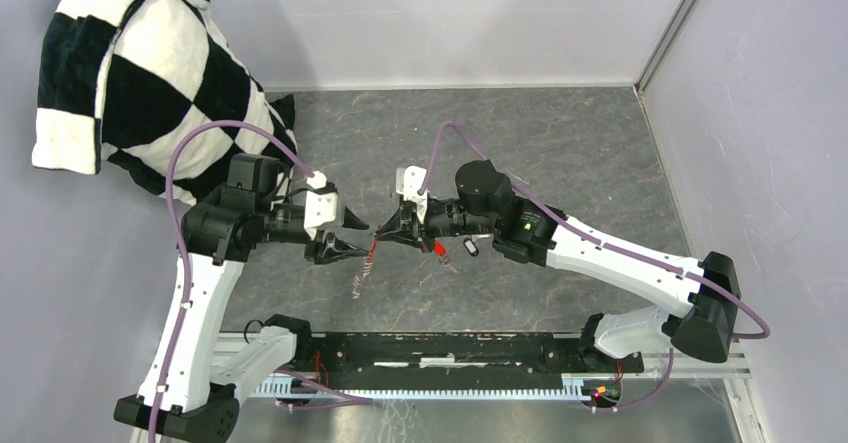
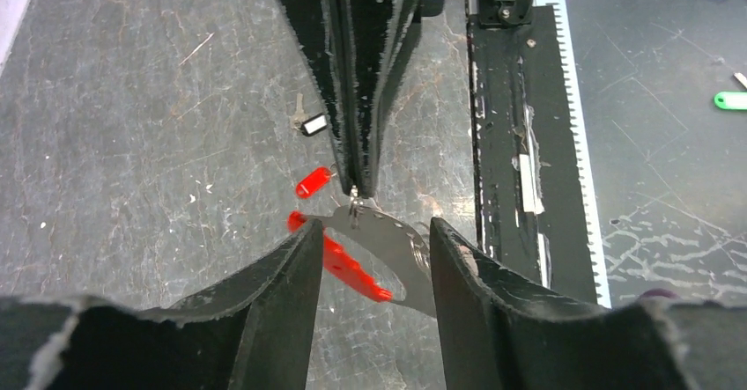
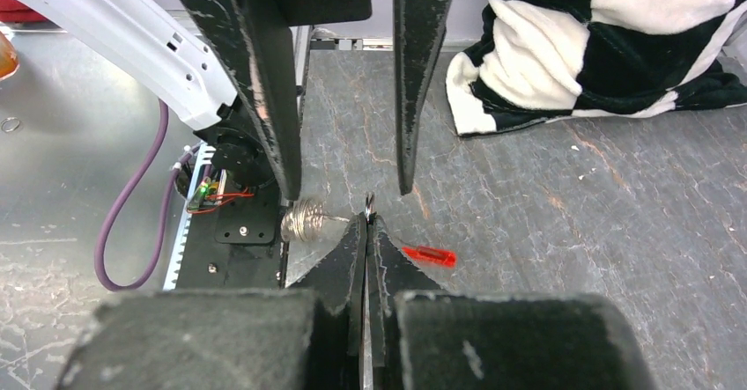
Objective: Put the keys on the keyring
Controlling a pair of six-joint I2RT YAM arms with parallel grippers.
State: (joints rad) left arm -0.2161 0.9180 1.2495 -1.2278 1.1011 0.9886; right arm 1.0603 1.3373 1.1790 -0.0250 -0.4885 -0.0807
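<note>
Silvery keyring (image 2: 392,242) in right pincer (image 2: 354,186)

Left gripper (image 1: 362,240) and right gripper (image 1: 384,231) meet, keyring (image 1: 366,263) dangling between. Red key (image 1: 438,248) and black key (image 1: 471,248) lie nearby.

Grey table (image 1: 560,133): red key (image 2: 313,181), black key (image 2: 313,125), cloth (image 1: 150,73)

The keyring (image 2: 398,247) is seen as shiny metal, its fob (image 2: 352,269) as glossy plastic (the desk (image 2: 132,143) looks matt).
</note>
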